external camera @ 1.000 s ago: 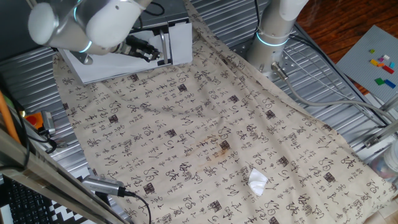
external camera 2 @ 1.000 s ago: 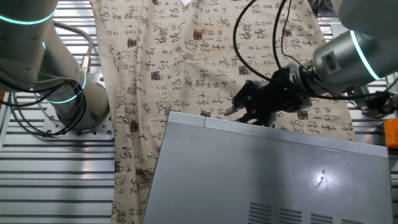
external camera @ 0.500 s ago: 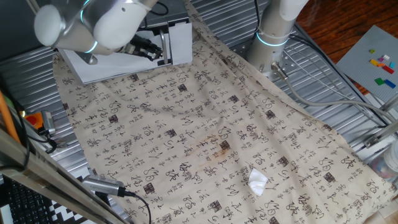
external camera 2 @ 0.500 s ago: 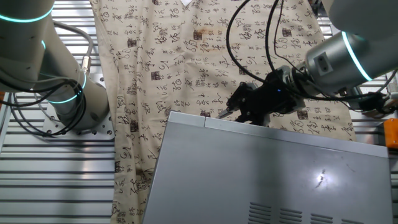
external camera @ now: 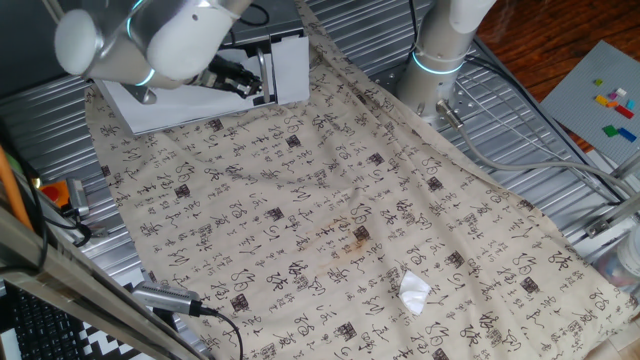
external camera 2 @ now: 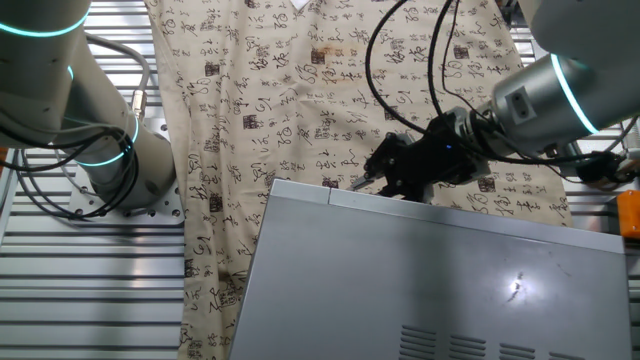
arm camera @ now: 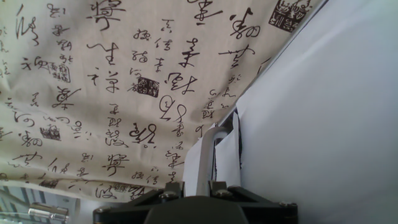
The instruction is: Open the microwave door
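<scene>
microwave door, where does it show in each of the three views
One fixed view: the microwave door is the white panel at top left, behind the tool.
The other fixed view: not clearly seen; the grey top of the microwave hides it, and the tool sits at that top's far edge.
Hand view: the broad white surface filling the right side.
Shared landmark: the beige cloth with black characters.
</scene>
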Motion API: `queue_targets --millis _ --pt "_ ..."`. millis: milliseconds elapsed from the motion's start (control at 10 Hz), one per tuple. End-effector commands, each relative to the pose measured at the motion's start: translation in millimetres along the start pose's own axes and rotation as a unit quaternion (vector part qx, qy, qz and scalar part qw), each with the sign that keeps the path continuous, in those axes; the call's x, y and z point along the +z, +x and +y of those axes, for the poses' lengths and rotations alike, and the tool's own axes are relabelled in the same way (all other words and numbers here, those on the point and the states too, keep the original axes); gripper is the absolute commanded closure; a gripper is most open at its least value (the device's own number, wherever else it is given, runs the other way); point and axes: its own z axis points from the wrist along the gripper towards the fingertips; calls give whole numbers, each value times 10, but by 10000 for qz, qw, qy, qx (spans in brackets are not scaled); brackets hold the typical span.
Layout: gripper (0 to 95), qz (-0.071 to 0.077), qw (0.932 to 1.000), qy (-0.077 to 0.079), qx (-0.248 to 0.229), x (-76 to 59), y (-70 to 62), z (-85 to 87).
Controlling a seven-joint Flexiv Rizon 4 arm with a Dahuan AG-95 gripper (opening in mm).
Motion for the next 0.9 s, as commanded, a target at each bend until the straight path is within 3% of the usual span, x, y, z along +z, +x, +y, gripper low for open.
queue_targets --millis 100,200,500,900 --pt "760 1 9999 -89 62 -3 1 -13" --pt "760 -20 9996 -260 122 -8 -10 -9" --pt "760 -7 9985 -506 224 -38 -39 2" --pt "760 -8 9975 -646 276 -42 -45 4"
